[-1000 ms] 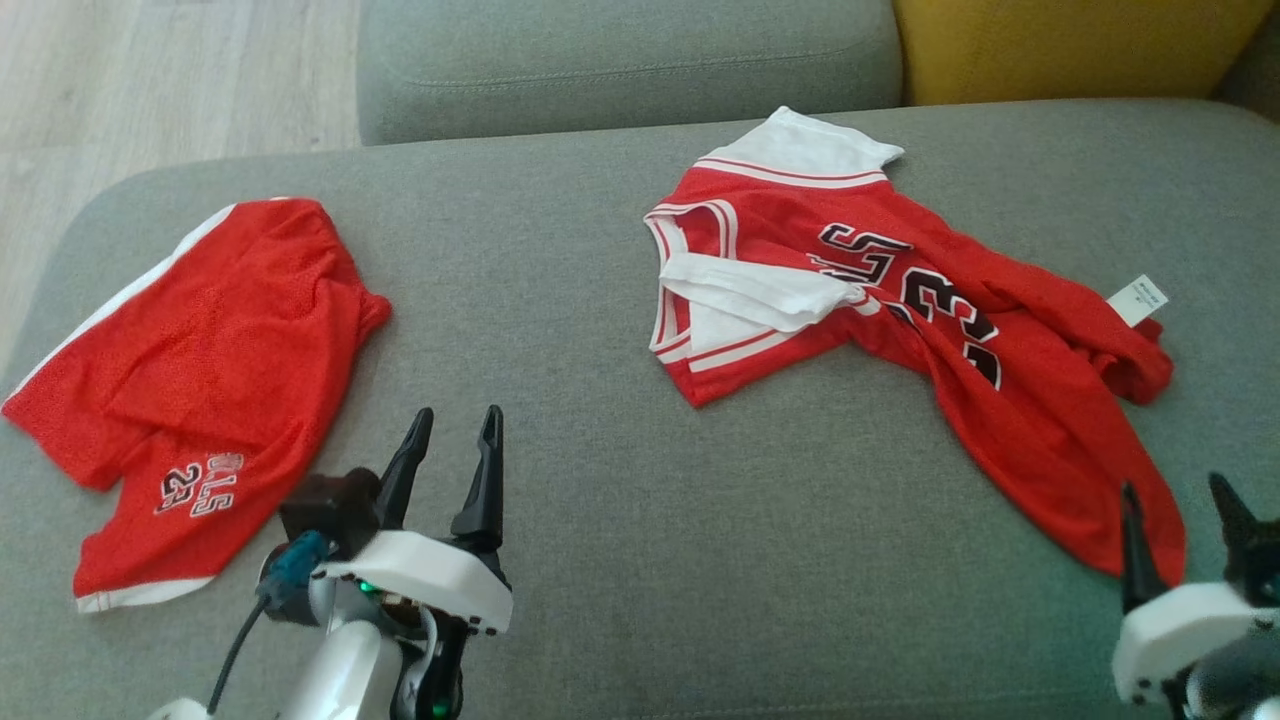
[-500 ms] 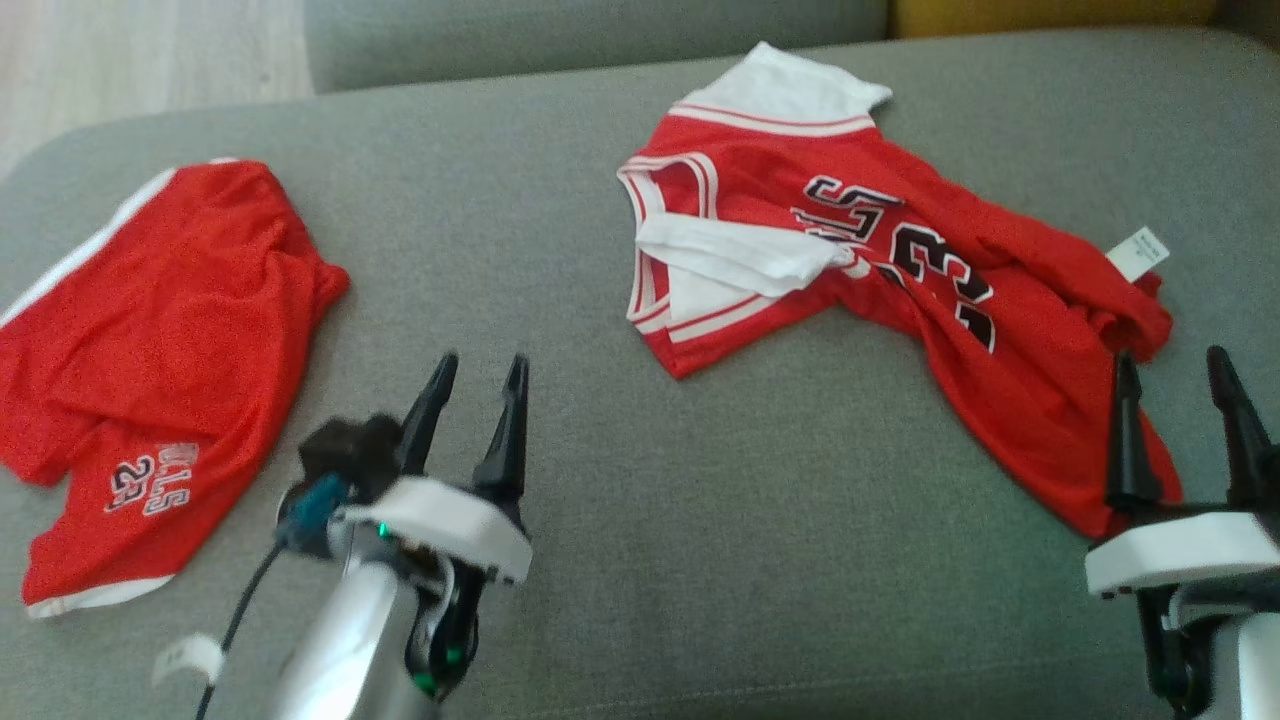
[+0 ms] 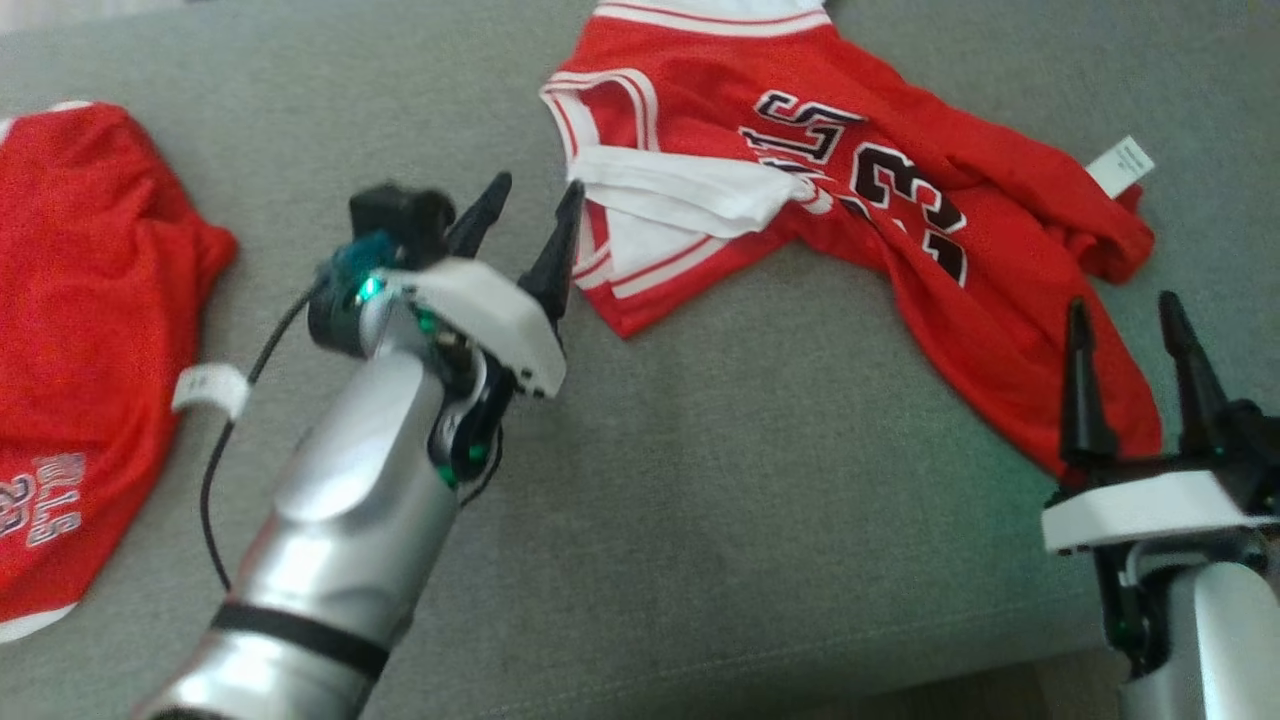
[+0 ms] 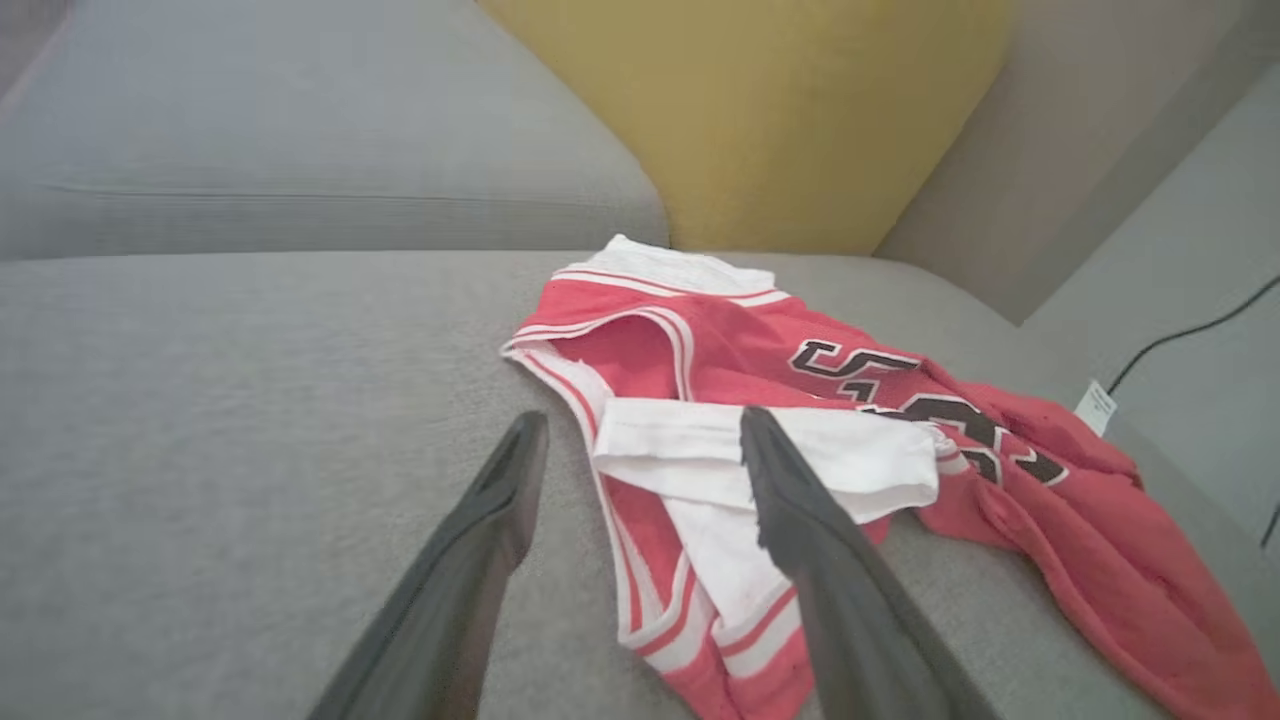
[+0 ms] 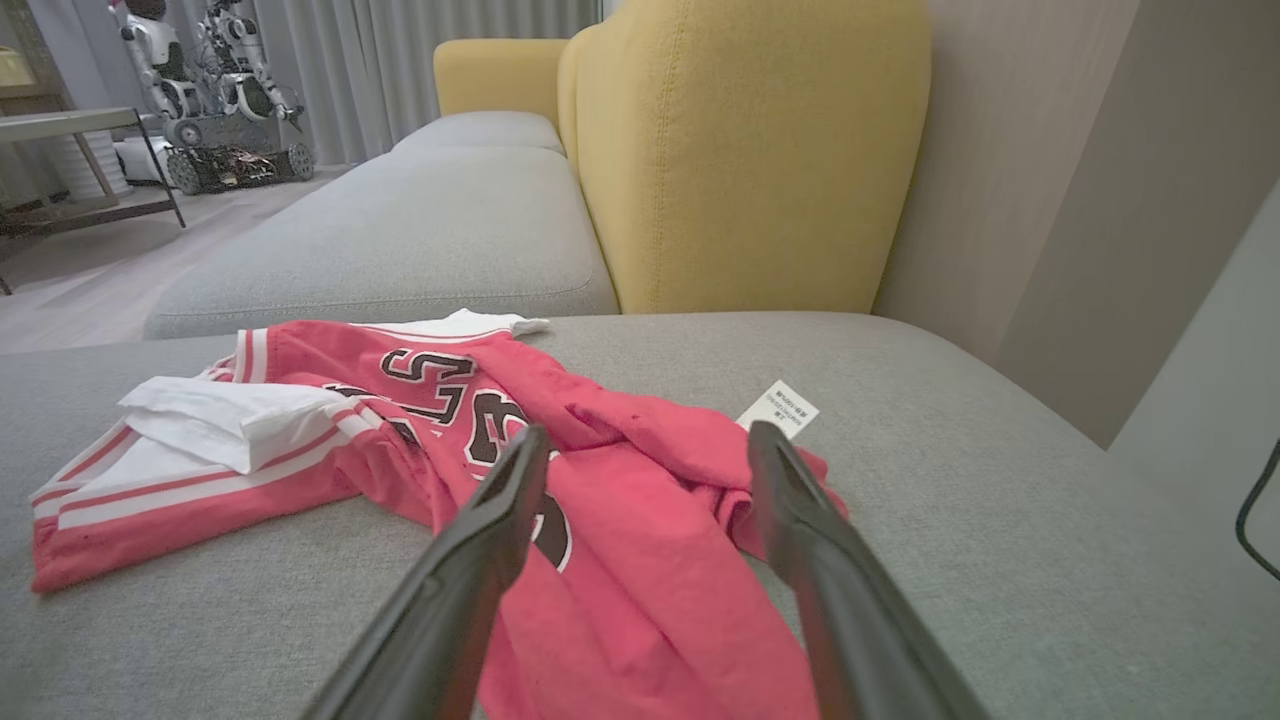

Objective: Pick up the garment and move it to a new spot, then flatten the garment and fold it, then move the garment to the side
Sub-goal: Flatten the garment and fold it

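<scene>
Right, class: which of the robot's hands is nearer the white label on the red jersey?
Right. The right hand is just short of the label; the left hand is at the jersey's opposite, white-trimmed end.

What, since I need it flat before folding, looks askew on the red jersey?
The jersey lies twisted on the sofa cushion, not flat: a white flap is folded over its front by the armhole, the fabric is bunched in ridges across the number, and its care tag sticks out at the right edge.
</scene>
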Motion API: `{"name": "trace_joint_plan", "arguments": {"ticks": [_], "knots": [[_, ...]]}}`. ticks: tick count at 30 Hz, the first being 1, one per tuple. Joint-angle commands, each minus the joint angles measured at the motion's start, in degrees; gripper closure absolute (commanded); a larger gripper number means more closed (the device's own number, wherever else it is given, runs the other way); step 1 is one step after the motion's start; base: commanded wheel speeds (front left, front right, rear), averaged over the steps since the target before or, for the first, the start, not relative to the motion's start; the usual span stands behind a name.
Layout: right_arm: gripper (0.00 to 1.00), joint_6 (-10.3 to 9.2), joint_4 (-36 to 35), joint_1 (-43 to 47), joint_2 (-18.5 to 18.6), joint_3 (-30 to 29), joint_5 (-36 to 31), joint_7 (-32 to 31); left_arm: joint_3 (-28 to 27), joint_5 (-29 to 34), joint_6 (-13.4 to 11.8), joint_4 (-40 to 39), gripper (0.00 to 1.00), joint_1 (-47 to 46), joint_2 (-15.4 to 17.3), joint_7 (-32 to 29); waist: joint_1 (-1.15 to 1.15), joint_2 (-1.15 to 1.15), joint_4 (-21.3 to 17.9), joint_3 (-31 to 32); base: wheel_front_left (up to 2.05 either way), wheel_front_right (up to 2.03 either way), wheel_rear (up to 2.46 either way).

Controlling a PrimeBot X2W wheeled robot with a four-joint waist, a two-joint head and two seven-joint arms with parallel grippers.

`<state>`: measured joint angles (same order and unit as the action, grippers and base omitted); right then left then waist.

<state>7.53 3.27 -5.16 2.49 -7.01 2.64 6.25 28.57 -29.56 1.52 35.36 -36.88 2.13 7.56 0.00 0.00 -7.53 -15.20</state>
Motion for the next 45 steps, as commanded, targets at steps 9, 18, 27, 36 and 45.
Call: {"name": "trace_joint_plan", "arguments": {"ticks": [9, 18, 27, 36, 45], "knots": [[0.0, -0.04, 0.4, -3.0, 0.4, 4.3, 1.1, 2.4, 3.4, 1.7, -2.0, 13.3, 0.0, -14.0, 0.8, -2.6, 0.0, 0.0, -4.4, -4.3, 0.0, 0.0, 0.0], [0.0, -0.04, 1.9, -3.5, 0.4, 4.7, 1.7, 3.6, 6.3, 2.2, -1.2, 21.5, 0.0, -19.2, 0.8, -0.6, 0.0, 0.0, -6.2, -5.7, 0.0, 0.0, 0.0], [0.0, -0.04, 3.3, -4.1, 0.4, 4.1, 1.8, 4.2, 8.7, -1.1, 0.4, 23.8, 1.0, -20.3, 0.8, 1.0, 0.0, 0.0, -6.6, -5.8, 0.0, 0.0, 0.0], [0.0, -0.04, 4.3, -4.5, 0.4, 3.4, 1.3, 4.0, 11.5, -4.2, -0.3, 23.7, 1.0, -20.9, 0.8, 3.1, 0.0, 0.0, -5.2, -4.6, 0.0, 0.0, 0.0], [0.0, -0.04, 4.3, -4.1, 0.4, 2.8, 0.6, 3.1, 10.5, -4.3, -1.7, 25.7, 1.0, -23.1, 1.9, 6.7, 0.0, 0.0, -2.4, -1.4, 0.0, 0.0, 0.0]]}}
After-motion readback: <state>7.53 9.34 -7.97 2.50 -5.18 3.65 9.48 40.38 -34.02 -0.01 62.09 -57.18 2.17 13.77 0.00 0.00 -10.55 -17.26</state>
